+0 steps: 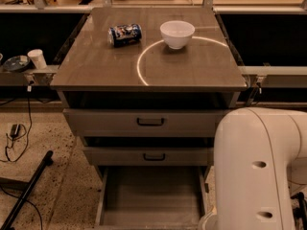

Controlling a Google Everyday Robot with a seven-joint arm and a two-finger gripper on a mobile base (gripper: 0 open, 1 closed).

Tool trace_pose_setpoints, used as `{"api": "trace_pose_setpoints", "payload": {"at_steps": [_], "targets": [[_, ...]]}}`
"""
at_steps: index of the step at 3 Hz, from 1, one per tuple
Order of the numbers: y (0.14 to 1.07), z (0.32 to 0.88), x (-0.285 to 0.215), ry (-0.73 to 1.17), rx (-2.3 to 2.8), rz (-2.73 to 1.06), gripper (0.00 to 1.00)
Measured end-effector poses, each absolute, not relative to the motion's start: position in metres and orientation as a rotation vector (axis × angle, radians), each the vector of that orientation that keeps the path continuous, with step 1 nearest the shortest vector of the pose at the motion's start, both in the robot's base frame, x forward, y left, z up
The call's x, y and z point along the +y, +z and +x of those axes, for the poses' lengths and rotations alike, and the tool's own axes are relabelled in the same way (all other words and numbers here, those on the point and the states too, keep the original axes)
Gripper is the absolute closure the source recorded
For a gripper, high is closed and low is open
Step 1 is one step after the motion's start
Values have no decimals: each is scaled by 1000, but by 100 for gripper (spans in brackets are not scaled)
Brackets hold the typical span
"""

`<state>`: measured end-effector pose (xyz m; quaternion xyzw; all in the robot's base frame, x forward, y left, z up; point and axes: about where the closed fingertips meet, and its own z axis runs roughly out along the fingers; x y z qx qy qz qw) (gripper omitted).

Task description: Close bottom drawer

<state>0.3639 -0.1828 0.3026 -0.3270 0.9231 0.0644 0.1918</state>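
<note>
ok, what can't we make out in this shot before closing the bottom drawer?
- Pincer: not in the camera view; either out of frame or behind the bulky white robot arm.
- Grey-brown bottom drawer: pulled out, its front and handle cut off by the bottom edge, right corner covered by the arm.
- Blue drink can on its side: label too small to read.

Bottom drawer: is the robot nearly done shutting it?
Nothing looks done yet: the bottom drawer is pulled well out, its empty tray showing below the middle drawer. In hand: only the white arm shows, at the right beside the drawer; the gripper is out of view, so contact cannot be told. Left: pushing the drawer fully in.
</note>
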Motion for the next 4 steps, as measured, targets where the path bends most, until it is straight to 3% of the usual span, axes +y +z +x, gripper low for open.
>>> {"api": "trace_pose_setpoints", "payload": {"at_steps": [3, 4], "targets": [[288, 320, -206, 137, 2698, -838, 0], [280, 315, -203, 32, 2738, -902, 0]]}}
